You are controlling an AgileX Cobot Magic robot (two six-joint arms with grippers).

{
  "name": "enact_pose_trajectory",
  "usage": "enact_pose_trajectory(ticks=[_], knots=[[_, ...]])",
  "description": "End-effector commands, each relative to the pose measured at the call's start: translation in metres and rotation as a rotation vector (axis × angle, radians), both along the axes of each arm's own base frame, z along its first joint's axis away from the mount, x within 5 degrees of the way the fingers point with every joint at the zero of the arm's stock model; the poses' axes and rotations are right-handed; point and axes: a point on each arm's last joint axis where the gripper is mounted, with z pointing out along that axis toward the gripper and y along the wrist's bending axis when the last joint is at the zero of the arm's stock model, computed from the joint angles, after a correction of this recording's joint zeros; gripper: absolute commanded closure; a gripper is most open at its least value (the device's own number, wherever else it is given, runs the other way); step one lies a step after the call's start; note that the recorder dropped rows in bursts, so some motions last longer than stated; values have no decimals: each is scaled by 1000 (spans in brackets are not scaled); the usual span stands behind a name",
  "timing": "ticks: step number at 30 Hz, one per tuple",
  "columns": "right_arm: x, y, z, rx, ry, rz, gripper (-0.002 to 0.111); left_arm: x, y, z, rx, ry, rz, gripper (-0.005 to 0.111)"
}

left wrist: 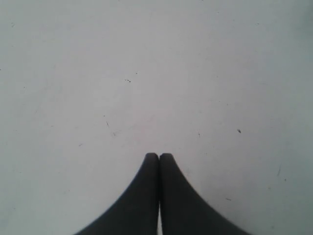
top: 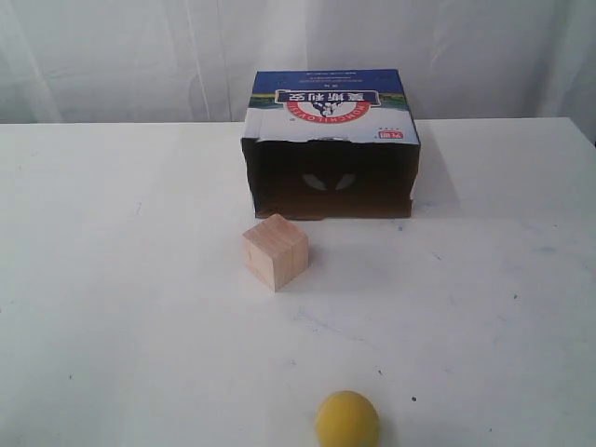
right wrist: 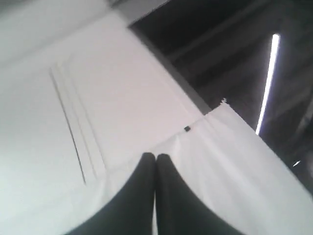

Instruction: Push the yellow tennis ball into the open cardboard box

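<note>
Nearest the camera sits the yellow tennis ball [top: 346,420] on the white table [top: 112,279], well apart from the open cardboard box [top: 331,107], whose dark opening faces it. The wooden cube [top: 276,251] stands between them, near the box. The left pincer [left wrist: 159,156] is pressed together, with bare table just beyond its tips. The right pincer [right wrist: 155,156] is also pressed together, before a white panel. Where the ball lies from either pincer, I cannot tell

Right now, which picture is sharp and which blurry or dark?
Exterior view: sharp, evenly lit, dark inside the open cardboard box. Left wrist view: soft, the left gripper a black silhouette. Right wrist view: blurred, with a bright light streak.
</note>
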Motion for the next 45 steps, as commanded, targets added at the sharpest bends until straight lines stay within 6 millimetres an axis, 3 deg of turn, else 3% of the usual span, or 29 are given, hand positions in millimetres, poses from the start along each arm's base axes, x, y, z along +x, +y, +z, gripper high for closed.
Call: enact_pose_trajectory(ticks=[1,3,6,8,10,13,17,20,23,26,27,33,39,45], knots=[[97,13,18,-554,364,-316,108,0,0,-1,-12,9,6,107],[143,10,6,-690,557,-369,108,0,0,-1,-12,9,6,107],[196,8,-36,-928,913,-347,108,0,0,-1,-12,9,6,107],[213,7,-67,-1007,1123,-251,108,0,0,-1,-12,9,6,107],[219,8,-98,-976,1350,-92,108,0,0,-1,-12,9,6,107],[211,13,-123,-781,1608,104,108,0,0,-1,-12,9,6,107],[186,28,-126,-735,1785,278,108,0,0,-1,-12,9,6,107],[165,54,-117,-633,1792,508,108,0,0,-1,-12,9,6,107],[138,84,-112,-710,1795,867,108,0,0,-1,-12,9,6,107],[112,113,-121,-767,1775,1252,108,0,0,-1,-12,9,6,107],[106,120,-126,-776,1762,1309,108,0,0,-1,-12,9,6,107],[93,142,-174,-768,1760,1239,108,0,0,-1,-12,9,6,107],[85,165,-190,-810,1618,1203,108,0,0,-1,-12,9,6,107],[90,172,-225,-856,1752,1179,108,0,0,-1,-12,9,6,107]])
